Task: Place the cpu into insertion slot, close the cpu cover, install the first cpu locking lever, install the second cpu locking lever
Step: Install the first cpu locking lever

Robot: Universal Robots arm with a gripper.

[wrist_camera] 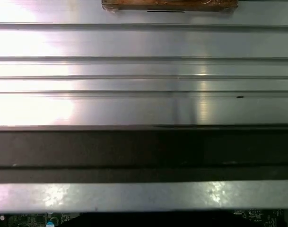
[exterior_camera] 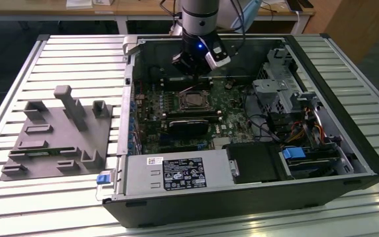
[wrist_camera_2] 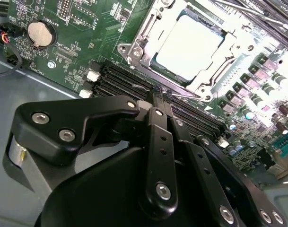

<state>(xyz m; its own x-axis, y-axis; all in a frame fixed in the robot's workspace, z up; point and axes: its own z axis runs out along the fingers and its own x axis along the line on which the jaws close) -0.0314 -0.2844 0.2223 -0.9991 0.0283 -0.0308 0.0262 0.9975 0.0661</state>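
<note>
Black linkage of my gripper (wrist_camera_2: 160, 92) sits closest in the second wrist view; 2 fingers (wrist_camera_2: 158, 101) run side by side w/ tips pressed together, nothing between them. Tips hang just over the long black memory slots (wrist_camera_2: 134, 82), near one edge of the insertion slot (wrist_camera_2: 134, 47).

1 cpu (wrist_camera_2: 191, 45) lies flat in the slot, pale metal top showing. 1 cpu cover (wrist_camera_2: 229, 61) is down around it, silvery frame w/ the chip visible through its window. Can't tell how the levers stand. 1 round coin cell (wrist_camera_2: 41, 33) sits on the green board (wrist_camera_2: 101, 28), well apart from the socket.

Exterior view: my gripper (exterior_camera: 195, 73) is down inside the open pc case (exterior_camera: 242, 197), just beyond the insertion slot (exterior_camera: 193, 100) toward the case's far wall. 1 grey fixture block (exterior_camera: 61, 136) w/ several upright posts lies on the slatted table (exterior_camera: 71, 54), to the exterior view's left of the case. 1 blue tab (exterior_camera: 102, 178) sticks out at the case's near corner.

First wrist view: ribbed metal slats (wrist_camera: 144, 71), 1 dark band (wrist_camera: 144, 149) below them.
</note>
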